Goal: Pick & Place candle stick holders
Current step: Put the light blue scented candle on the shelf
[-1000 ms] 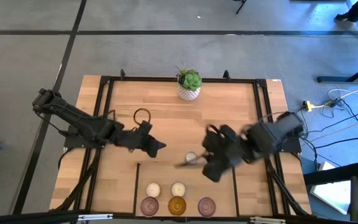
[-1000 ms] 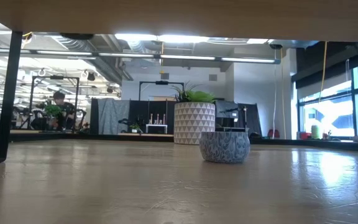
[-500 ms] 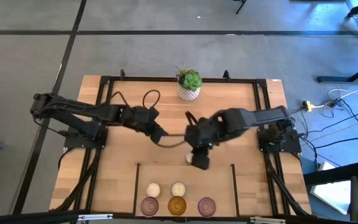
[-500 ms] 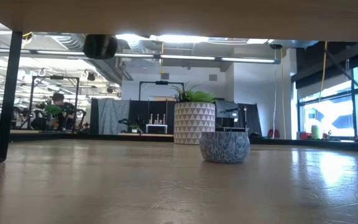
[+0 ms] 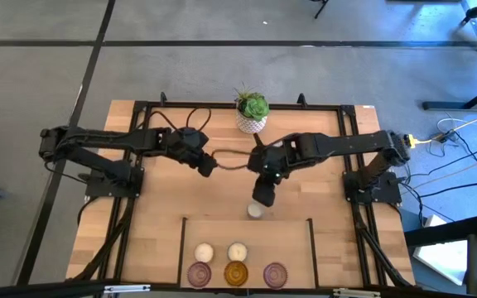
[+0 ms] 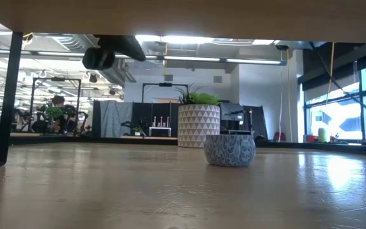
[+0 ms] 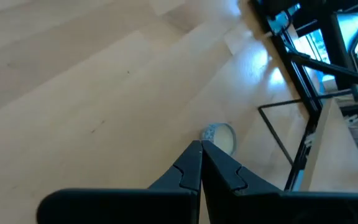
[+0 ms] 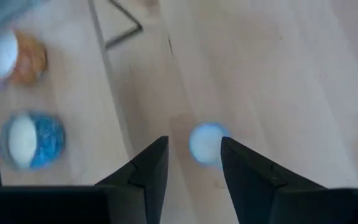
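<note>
One blue-grey patterned holder (image 5: 255, 210) stands alone on its base on the wooden table (image 5: 164, 223), near the middle. It also shows in the low view (image 6: 229, 150), the left wrist view (image 7: 219, 135) and the right wrist view (image 8: 207, 143). My right gripper (image 5: 262, 199) hangs open well above it, on its far side, and touches nothing; in its wrist view (image 8: 193, 143) the holder shows between the fingers, below them. My left gripper (image 5: 214, 168) is shut and empty, left of the table's middle (image 7: 201, 144). Five other holders stand at the near edge: one blue, two purplish-pink (image 5: 199, 272), two amber (image 5: 236, 272).
The green plant in its white patterned pot (image 5: 252, 112) stands at the far edge, also in the low view (image 6: 199, 125). Thin black lines (image 5: 182, 232) frame the near area with the five holders. A dark arm part (image 6: 113, 51) hangs at the low view's top.
My right gripper has moved toward the far edge and a little left. My left gripper has gone toward the far edge. The lone holder has stayed where it was.
</note>
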{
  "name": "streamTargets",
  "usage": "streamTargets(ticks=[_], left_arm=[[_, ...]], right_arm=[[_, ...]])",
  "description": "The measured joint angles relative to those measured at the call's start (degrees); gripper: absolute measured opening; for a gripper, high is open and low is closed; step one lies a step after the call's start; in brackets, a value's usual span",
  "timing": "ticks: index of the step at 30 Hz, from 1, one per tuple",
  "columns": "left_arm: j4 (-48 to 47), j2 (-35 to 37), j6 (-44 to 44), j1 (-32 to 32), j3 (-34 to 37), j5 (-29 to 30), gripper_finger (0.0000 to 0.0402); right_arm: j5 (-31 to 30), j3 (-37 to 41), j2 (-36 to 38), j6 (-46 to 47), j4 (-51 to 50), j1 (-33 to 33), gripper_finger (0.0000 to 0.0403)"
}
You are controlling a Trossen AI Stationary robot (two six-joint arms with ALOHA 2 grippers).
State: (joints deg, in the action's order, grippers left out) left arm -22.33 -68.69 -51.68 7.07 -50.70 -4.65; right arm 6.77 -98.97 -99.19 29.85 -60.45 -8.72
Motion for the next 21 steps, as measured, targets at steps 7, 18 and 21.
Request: streamTargets(ticks=[7, 18, 21], left_arm=[[-0.8, 0.0, 2.8, 3.1, 0.2, -4.2, 0.0002], [-0.8, -0.1, 2.1, 10.6, 4.5, -10.5, 0.0002], [-0.6, -0.1, 2.1, 10.4, 4.8, -10.7, 0.0002]], right_arm=[[5.4, 20.0, 8.0, 5.7, 15.6, 4.3, 0.0151], [5.5, 29.5, 6.1, 1.8, 14.4, 9.3, 0.0152], [4.8, 30.4, 3.3, 1.7, 14.8, 8.8, 0.0152]])
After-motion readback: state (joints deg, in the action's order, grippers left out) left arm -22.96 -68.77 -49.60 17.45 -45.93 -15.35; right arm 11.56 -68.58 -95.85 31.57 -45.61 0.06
